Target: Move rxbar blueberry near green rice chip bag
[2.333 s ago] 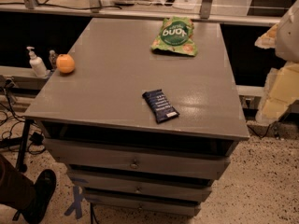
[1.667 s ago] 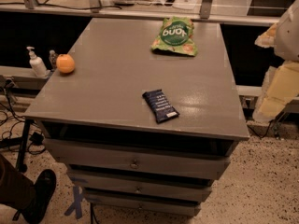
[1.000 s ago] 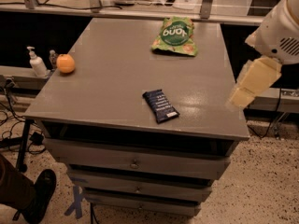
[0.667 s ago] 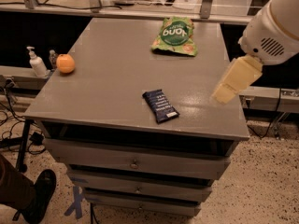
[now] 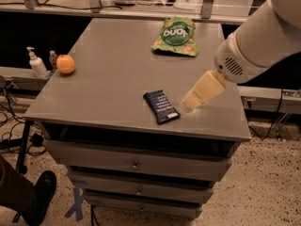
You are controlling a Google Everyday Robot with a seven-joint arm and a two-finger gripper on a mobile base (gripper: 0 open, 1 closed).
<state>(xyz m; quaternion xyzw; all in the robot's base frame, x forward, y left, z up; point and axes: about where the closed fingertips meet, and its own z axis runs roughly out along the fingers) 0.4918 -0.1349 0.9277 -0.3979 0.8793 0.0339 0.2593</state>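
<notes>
The rxbar blueberry (image 5: 161, 106) is a flat dark navy bar with white print, lying near the front edge of the grey cabinet top (image 5: 108, 84). The green rice chip bag (image 5: 176, 36) lies flat at the back of the top, right of centre, with its dark green round logo facing up. My gripper (image 5: 194, 100) reaches in from the right on a white arm and hangs just right of the bar, a little above the surface, its cream tip close to the bar's right end.
An orange (image 5: 66, 64) sits at the left edge of the top. A white pump bottle (image 5: 36, 63) stands on a ledge beyond it. Drawers (image 5: 135, 164) fill the cabinet front. A person's shoe (image 5: 40, 197) is at the lower left floor.
My arm has swung in from the right edge of the view, leftward and down over the cabinet top, ending next to the bar. The bar, bag and orange have not moved.
</notes>
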